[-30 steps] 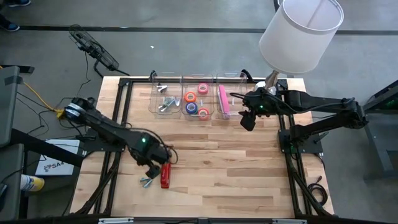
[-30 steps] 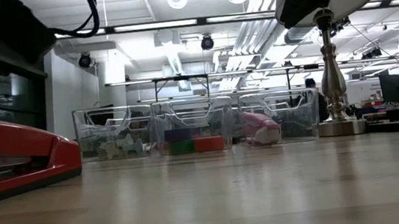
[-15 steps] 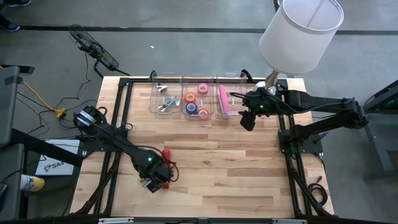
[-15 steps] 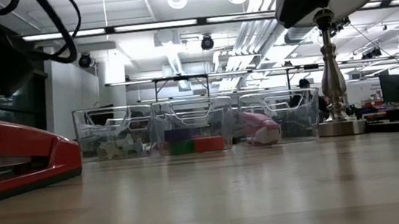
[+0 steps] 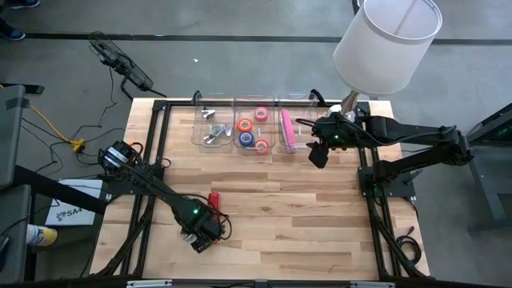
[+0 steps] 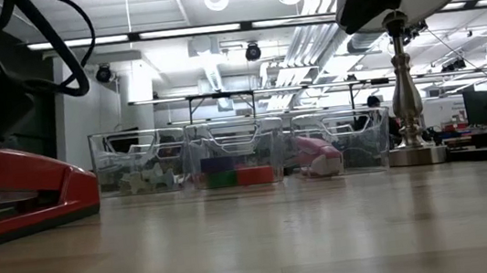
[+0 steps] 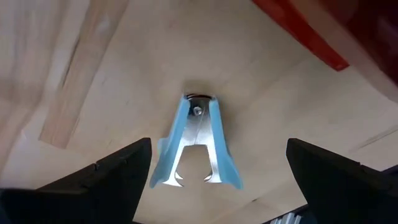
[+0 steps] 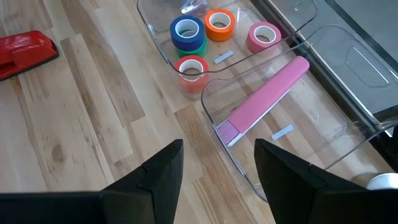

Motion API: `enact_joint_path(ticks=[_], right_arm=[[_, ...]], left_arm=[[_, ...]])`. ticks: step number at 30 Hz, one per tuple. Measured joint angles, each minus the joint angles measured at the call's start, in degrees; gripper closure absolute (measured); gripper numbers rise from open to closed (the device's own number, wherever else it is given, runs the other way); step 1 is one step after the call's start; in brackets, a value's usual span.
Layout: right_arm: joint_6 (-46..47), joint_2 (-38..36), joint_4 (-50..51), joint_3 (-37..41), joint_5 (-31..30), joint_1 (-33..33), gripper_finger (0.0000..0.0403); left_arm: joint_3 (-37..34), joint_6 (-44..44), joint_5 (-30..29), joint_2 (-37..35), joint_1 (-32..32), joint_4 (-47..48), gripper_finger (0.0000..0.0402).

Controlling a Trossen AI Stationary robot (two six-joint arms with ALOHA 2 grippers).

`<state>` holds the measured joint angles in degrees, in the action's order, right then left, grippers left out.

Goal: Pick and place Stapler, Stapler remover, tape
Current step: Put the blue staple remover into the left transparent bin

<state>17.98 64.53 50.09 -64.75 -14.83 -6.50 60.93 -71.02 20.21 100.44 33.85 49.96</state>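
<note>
A blue and silver staple remover (image 7: pixel 196 134) lies flat on the wood, its claws pointing toward my left gripper (image 7: pixel 219 149). That gripper is open and hovers over it, one finger on each side, touching nothing. In the high view my left gripper (image 5: pixel 200 234) partly hides the remover. The red stapler (image 5: pixel 214 198) lies beside it on the table (image 6: pixel 19 185). Several coloured tape rolls (image 8: pixel 205 37) sit in the middle clear bin (image 5: pixel 254 128). My right gripper (image 5: pixel 318 154) is open and waits by the bin with the pink stapler (image 8: pixel 267 93).
Three clear bins (image 5: pixel 248 144) stand in a row at the table's far edge; the left one holds silvery staple removers (image 5: pixel 212 128). A lamp (image 5: pixel 388 44) with a white shade stands at the far right corner (image 6: pixel 401 63). Bare wood spreads across the table's middle.
My left gripper has moved toward the table's near edge, from over the red stapler's far end to above the staple remover, which it now partly hides in the high view. The stapler and remover have stayed in place. My right arm has kept still.
</note>
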Motion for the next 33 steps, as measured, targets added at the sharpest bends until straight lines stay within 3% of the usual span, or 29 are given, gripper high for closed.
enact_joint_path(ticks=[33], right_arm=[[-0.44,0.0,-0.31,0.0,-0.22,0.01,0.0214]], left_arm=[[0.2,2.16,1.11,3.42,1.84,1.42,0.0035]])
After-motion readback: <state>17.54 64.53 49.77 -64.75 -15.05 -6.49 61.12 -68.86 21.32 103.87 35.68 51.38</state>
